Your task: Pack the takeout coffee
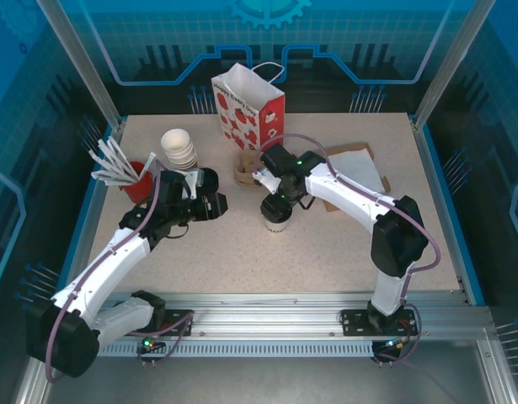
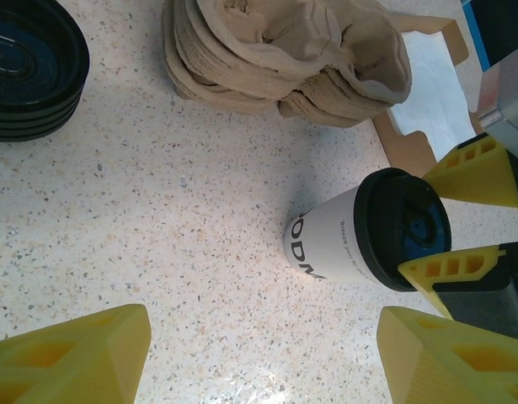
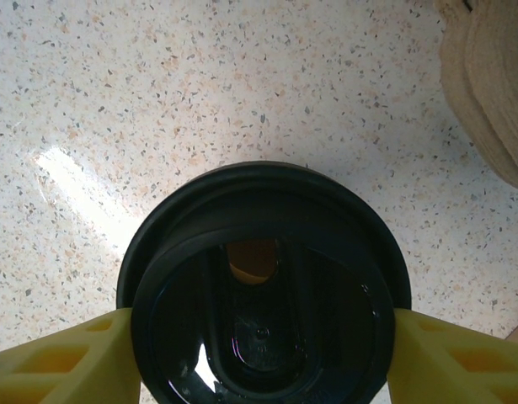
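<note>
Between the two yellow fingers of my right gripper stands the takeout coffee. It is upright on the speckled table. I look straight down on its round black lid. One finger sits on each side of the lid, right at its rim. I cannot tell if they press on it or just sit beside it. The cup under the lid is pale, with dark letters on its side.

Just past my right fingers, on the far side of the coffee, lies a stack of brown cup trays. Farther out that way stands the red-and-white paper bag, open at the top. Out to the side of my right gripper, away from my other arm, a white paper lies on a flat brown card.

My left gripper is near the coffee but not touching it. Its fingers are wide apart, and between them is just bare table. The coffee is ahead of these fingers, more toward the right one. Ahead toward the left finger sits a stack of black lids.

On the side of my left gripper away from the coffee stand a stack of white cups and a red pot full of white sticks.
</note>
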